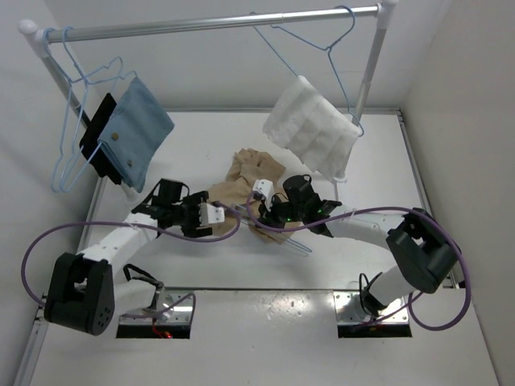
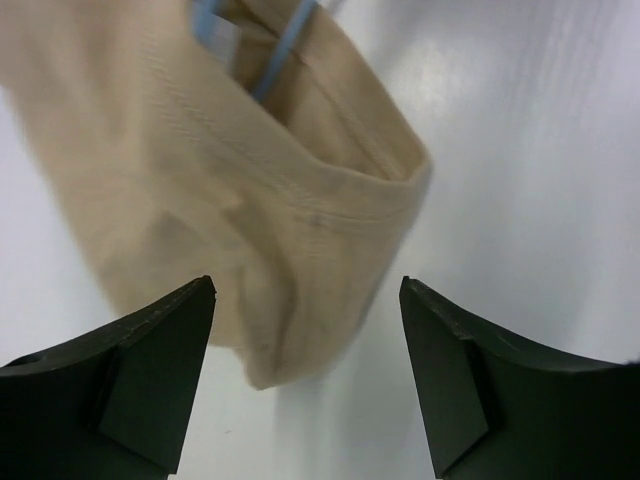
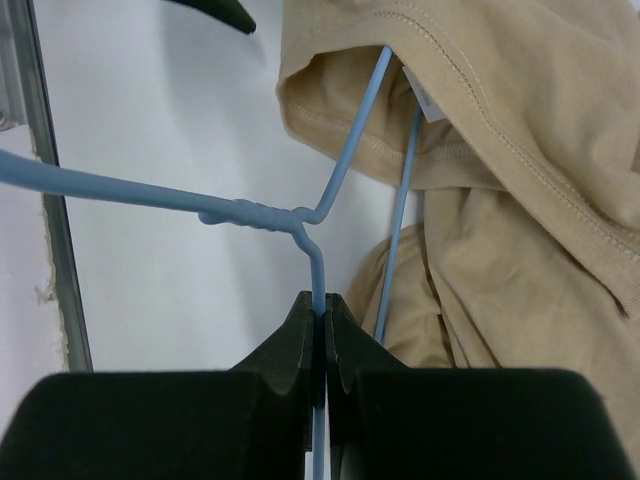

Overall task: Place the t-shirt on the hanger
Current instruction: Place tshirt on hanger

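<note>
The tan t-shirt (image 1: 251, 173) lies crumpled on the white table between my two arms. The pale-blue wire hanger (image 3: 255, 214) has two of its wires running up into the shirt's opening (image 3: 520, 150). My right gripper (image 3: 322, 300) is shut on the hanger's wire just below its twisted neck; in the top view the right gripper (image 1: 269, 215) is at the shirt's near edge. My left gripper (image 2: 308, 285) is open and empty. A hanging corner of the shirt (image 2: 250, 200) is just beyond its fingertips, with a bit of blue wire (image 2: 285, 45) inside the cloth. In the top view the left gripper (image 1: 219, 214) is left of the shirt.
A metal rail (image 1: 217, 22) spans the back. A light-blue cloth (image 1: 137, 129) and a black item (image 1: 100, 133) hang at its left beside empty blue hangers (image 1: 76, 121). A white ribbed cloth (image 1: 314, 133) hangs at its right.
</note>
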{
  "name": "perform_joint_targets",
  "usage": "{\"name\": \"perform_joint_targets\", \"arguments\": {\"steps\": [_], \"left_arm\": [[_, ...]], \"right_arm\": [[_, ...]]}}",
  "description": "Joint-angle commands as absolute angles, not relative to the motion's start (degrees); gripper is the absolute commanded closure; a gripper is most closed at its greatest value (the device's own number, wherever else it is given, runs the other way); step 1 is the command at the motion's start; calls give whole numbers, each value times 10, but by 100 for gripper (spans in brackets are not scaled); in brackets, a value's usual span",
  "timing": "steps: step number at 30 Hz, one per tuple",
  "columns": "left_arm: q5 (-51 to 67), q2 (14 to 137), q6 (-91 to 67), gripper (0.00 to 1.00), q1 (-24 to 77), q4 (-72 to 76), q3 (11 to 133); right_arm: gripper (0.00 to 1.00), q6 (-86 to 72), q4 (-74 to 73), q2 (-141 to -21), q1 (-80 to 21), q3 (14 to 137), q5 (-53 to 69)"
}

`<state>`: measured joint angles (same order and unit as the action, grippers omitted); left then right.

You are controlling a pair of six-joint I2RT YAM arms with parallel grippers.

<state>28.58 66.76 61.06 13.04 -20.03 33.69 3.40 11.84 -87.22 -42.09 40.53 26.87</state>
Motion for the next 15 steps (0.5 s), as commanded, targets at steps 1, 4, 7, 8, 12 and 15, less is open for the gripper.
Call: {"name": "perform_joint_targets", "arguments": {"steps": [1, 4, 7, 8, 12, 15], "left_arm": [[302, 710, 684, 20, 128, -224, 327], [316, 735, 684, 21, 128, -211, 338], [316, 743, 678, 27, 134, -184, 338], [309, 751, 671, 30, 134, -176, 338], [272, 763, 640, 50, 160, -127, 327], [259, 768, 632, 68, 165, -113, 327]], "right_arm": [[100, 33, 123, -869, -424, 430, 286], [100, 33, 123, -869, -424, 435, 286], [100, 33, 123, -869, -424, 435, 286], [100, 28, 123, -869, -424, 435, 286], [100, 28, 123, -869, -424, 435, 286], [100, 28, 112, -869, -424, 440, 286]]}}
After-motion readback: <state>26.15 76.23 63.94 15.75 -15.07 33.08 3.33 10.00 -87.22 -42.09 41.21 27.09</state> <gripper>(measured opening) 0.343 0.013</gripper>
